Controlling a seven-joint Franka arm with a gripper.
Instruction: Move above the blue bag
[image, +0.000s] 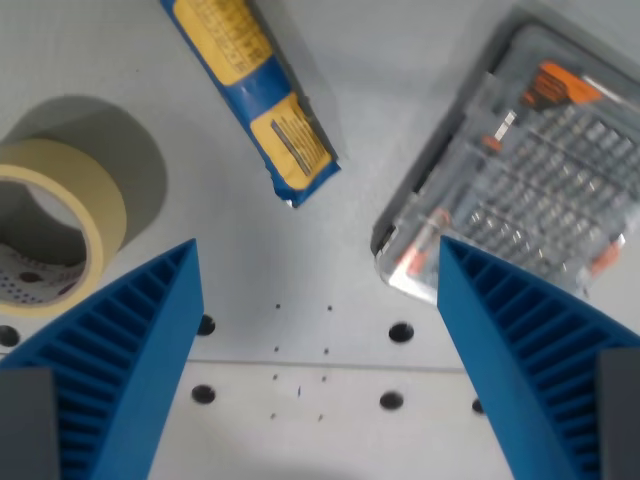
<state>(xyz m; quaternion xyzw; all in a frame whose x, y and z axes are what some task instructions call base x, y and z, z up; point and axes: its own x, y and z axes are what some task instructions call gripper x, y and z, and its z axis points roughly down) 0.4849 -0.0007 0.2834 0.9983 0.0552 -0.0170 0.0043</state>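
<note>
The blue bag (255, 90) is a long blue and yellow packet lying flat on the grey table. It runs from the top edge down to the middle of the wrist view. Its lower end lies just above the gap between my fingers. My gripper (318, 260) is open and empty. Its two ribbed blue fingers (130, 350) stand wide apart at the bottom corners, above the table and below the bag in the picture.
A roll of beige tape (60, 225) stands at the wrist view's left. A clear plastic case of screwdriver bits (530, 170) lies at the right. The grey table (300, 330) has bolt holes and a seam between my fingers.
</note>
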